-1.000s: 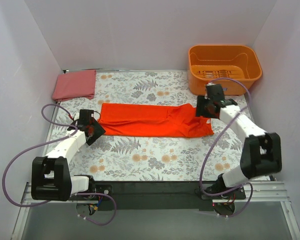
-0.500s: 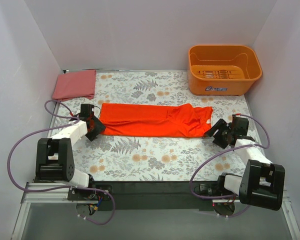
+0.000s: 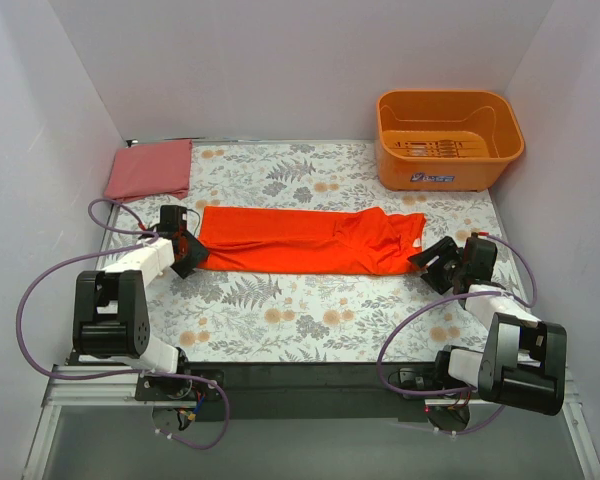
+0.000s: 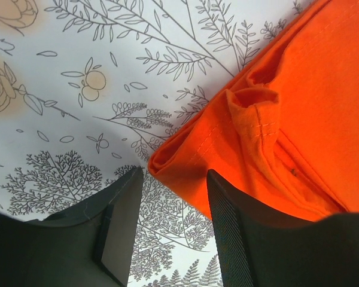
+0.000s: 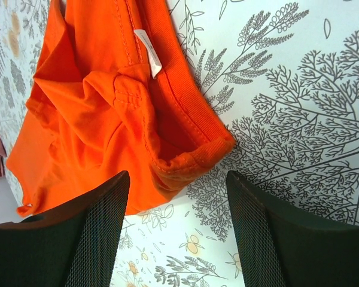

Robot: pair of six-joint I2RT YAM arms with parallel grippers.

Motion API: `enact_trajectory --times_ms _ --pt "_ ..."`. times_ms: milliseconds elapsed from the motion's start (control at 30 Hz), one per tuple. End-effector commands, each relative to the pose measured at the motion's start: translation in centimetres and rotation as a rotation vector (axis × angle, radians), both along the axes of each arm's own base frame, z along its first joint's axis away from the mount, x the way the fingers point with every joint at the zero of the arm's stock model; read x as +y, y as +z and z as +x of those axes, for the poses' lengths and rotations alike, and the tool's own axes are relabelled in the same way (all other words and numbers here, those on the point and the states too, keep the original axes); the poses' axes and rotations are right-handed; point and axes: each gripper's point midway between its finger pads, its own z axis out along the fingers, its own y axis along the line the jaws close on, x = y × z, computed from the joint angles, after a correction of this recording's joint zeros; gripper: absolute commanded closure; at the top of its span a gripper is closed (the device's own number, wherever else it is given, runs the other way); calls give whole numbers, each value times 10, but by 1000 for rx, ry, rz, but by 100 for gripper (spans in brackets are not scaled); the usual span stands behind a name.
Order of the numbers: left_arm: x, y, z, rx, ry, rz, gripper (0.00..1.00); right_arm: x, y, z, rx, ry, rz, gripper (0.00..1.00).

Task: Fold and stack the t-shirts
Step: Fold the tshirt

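The vivid orange-red t-shirt (image 3: 310,240) lies as a long folded strip across the middle of the table. My left gripper (image 3: 187,255) is open at its near left corner, which lies just ahead of the fingers in the left wrist view (image 4: 185,161). My right gripper (image 3: 435,264) is open at the shirt's near right end, the collar end (image 5: 179,155) with its white label just ahead of the fingers. Neither gripper holds cloth. The pinkish-red t-shirt (image 3: 150,168) lies folded as a rectangle at the far left corner.
A rigid orange plastic tub (image 3: 448,138) stands at the far right corner. White walls close in the table on the left, back and right. The floral tablecloth (image 3: 310,310) covers the table in front of the shirt.
My right arm swung from above the shirt's right end back and down to the table beside that end. My left gripper shifted slightly toward the shirt's left corner. The shirt has stayed put.
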Motion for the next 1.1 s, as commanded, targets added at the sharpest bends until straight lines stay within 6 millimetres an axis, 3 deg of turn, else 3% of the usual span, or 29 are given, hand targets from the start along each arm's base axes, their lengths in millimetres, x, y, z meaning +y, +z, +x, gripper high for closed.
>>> enact_trajectory --times_ms 0,133,400,667,800,833,933,1067 --pt "2 -2 5 -1 12 -4 55 -6 1 9 -24 -55 6 28" --pt "13 -3 5 1 45 -5 56 -4 -4 8 -12 -58 26 28" --pt "12 -4 10 -1 46 -33 58 -5 -13 4 11 -71 23 33" --pt "10 -13 8 27 39 -42 73 -8 -22 1 36 -70 1 59" --pt "7 -17 5 47 30 -56 96 -12 -25 -2 42 -71 -11 75" --pt "7 -17 4 50 30 -56 100 -14 -23 -1 33 -69 -19 87" --pt "15 -14 -6 83 52 -18 100 -24 -20 -1 20 -72 -48 99" --pt "27 -5 -25 110 88 10 100 -49 -14 -7 26 -104 -114 99"
